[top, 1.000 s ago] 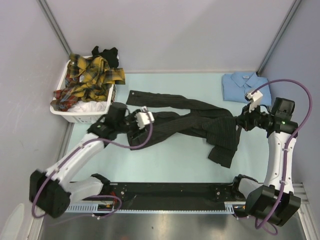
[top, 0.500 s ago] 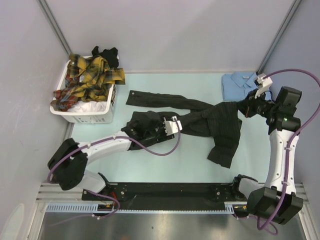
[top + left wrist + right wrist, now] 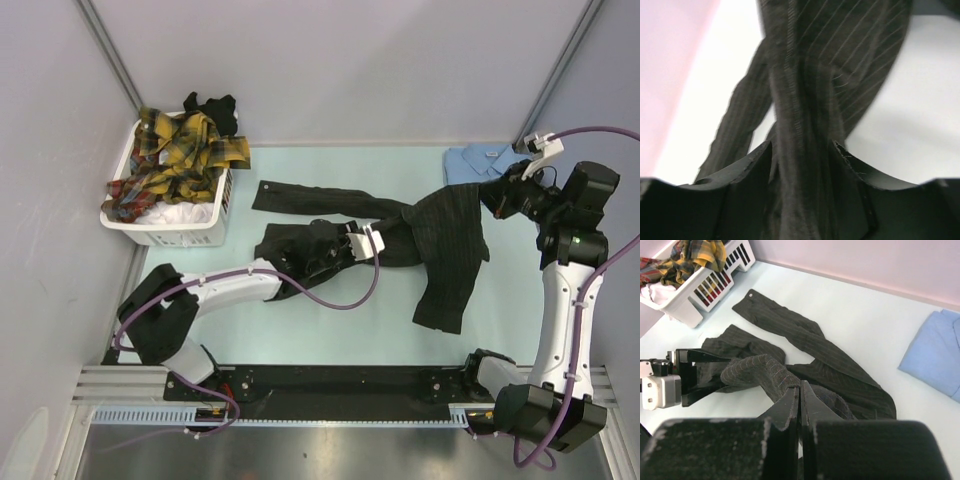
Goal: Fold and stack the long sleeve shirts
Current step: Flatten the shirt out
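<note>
The charcoal-black pinstriped shirt lies bunched across the middle of the table, one sleeve stretched to the back left. My left gripper is closing on a gathered fold of it. My right gripper is shut on another part and holds it up above the table at the right. The cloth runs between the two grippers. The folded light blue shirt lies at the back right, partly behind the right gripper. Yellow-red plaid shirts are heaped in the basket.
The white plastic laundry basket stands at the back left and also shows in the right wrist view. A dark garment hangs over its back edge. Grey walls close the back and sides. A black rail runs along the near edge.
My left gripper has moved right, to the table's middle, sliding along the black shirt. My right gripper has moved up, lifting its part of the shirt.
</note>
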Available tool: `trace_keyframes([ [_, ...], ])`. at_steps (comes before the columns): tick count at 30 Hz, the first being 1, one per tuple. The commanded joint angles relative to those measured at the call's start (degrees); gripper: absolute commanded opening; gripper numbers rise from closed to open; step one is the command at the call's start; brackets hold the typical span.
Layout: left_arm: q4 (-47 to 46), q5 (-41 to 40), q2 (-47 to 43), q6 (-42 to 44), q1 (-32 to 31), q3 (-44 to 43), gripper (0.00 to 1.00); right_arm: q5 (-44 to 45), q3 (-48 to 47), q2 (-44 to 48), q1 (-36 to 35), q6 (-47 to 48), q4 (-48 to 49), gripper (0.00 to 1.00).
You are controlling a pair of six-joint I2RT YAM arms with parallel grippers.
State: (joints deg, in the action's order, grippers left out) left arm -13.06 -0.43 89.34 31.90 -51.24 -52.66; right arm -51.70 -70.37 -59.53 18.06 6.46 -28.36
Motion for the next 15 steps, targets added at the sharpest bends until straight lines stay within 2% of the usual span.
trace_keyframes([
  [1,-4.9,-5.8,-1.9,2.5,1.4,2.4,0.50,0.0,-3.1,1.3,-0.2,-2.7,3.7,0.00],
  [11,-1.5,-9.1,-7.6,4.1,10.9,10.2,0.43,0.3,-3.5,0.7,-0.3,-4.0,5.7,0.00],
  [15,-2.0,-8.4,-8.4,4.9,13.4,12.9,0.35,0.3,-3.7,-0.1,-0.4,-4.3,6.2,0.00],
])
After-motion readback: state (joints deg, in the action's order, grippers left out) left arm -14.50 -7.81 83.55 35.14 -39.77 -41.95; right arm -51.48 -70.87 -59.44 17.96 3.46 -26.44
